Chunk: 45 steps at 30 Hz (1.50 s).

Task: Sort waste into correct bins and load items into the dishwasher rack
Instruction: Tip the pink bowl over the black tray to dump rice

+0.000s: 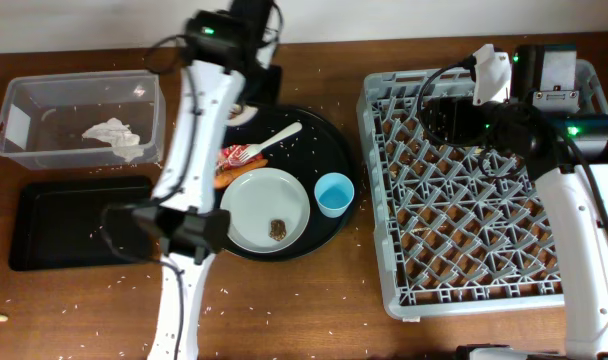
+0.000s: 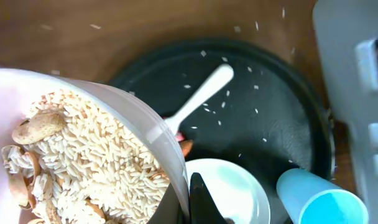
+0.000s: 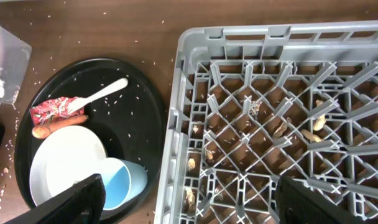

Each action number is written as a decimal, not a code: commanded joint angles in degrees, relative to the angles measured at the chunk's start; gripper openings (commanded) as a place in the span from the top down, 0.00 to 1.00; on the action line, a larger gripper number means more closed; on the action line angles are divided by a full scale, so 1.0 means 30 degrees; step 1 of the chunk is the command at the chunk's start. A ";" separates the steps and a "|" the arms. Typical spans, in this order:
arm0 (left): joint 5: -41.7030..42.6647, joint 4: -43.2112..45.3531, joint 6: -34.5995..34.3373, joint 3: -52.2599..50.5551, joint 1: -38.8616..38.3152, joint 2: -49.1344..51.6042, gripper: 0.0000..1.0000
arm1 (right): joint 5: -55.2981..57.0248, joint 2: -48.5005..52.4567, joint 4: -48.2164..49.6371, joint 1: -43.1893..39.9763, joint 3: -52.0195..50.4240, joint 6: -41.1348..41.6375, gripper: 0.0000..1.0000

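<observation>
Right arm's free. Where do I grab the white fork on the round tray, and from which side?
I'd grip the fork at its handle end, the end nearer the rack, bringing the right claw straight down, fingers across its narrow width. It lies flat; that end is on bare tray, while the tines overlap the red wrapper.

Bright even light; soft shadows; near bowl (image 2: 155,134) blurred.
</observation>
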 commanded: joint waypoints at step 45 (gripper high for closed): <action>2.7685 1.1511 1.0870 -3.1044 2.6206 -1.1118 1.00 | -0.0350 -0.0284 -0.0408 0.0095 0.0350 0.0036 0.13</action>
